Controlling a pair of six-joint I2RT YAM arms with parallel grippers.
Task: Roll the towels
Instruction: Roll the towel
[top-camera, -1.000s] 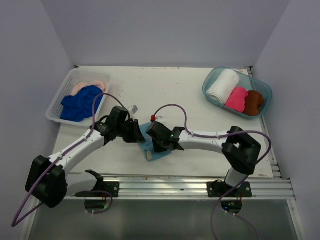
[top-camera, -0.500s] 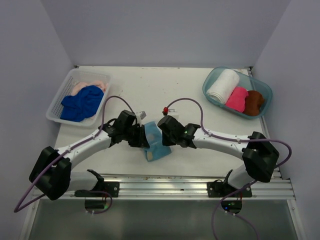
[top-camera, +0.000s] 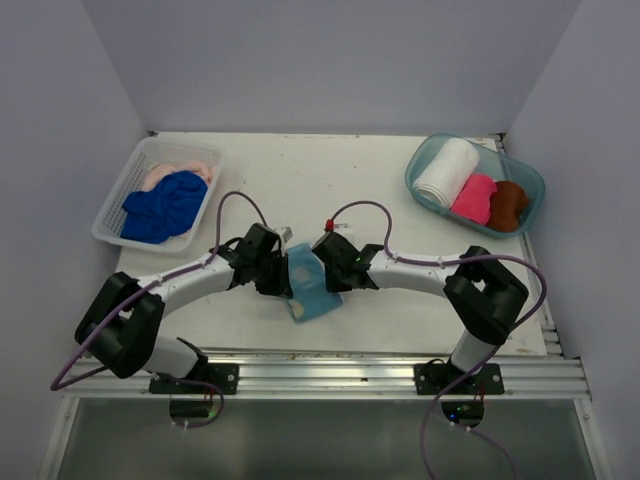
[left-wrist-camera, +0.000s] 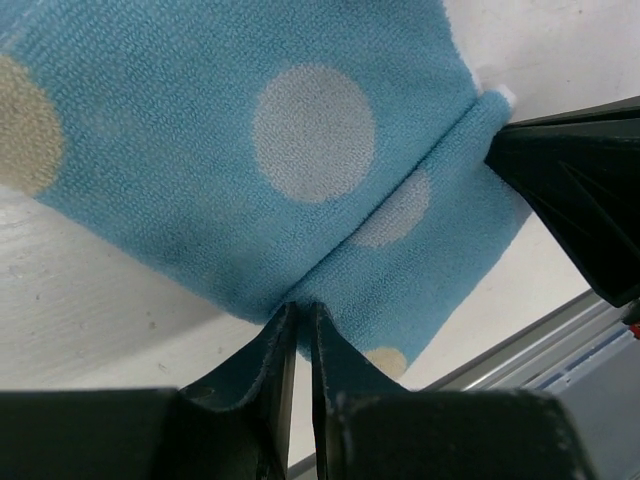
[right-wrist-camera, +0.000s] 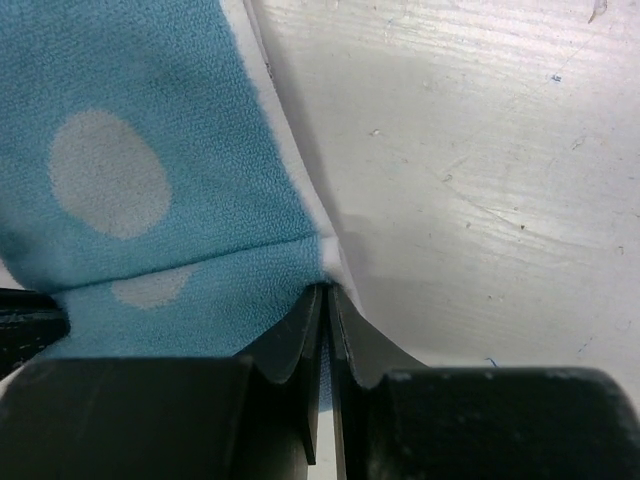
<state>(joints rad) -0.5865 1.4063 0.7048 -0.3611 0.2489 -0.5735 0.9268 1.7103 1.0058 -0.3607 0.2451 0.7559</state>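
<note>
left gripper (left-wrist-camera: 302, 312): my jaws nearly together, pinching the fold of the blue dotted towel (left-wrist-camera: 310, 130) | right gripper (right-wrist-camera: 325, 295): mine pinched on its opposite edge | towel: flat on the table (top-camera: 340, 180), near the front edge

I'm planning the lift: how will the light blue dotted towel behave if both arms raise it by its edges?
Probably floppy: the light blue dotted towel already lies folded with a soft crease, so its middle should sag. Likely light, being thin cloth. Its terry pile looks grippy, so the left fingers and right fingers should hold it.
</note>
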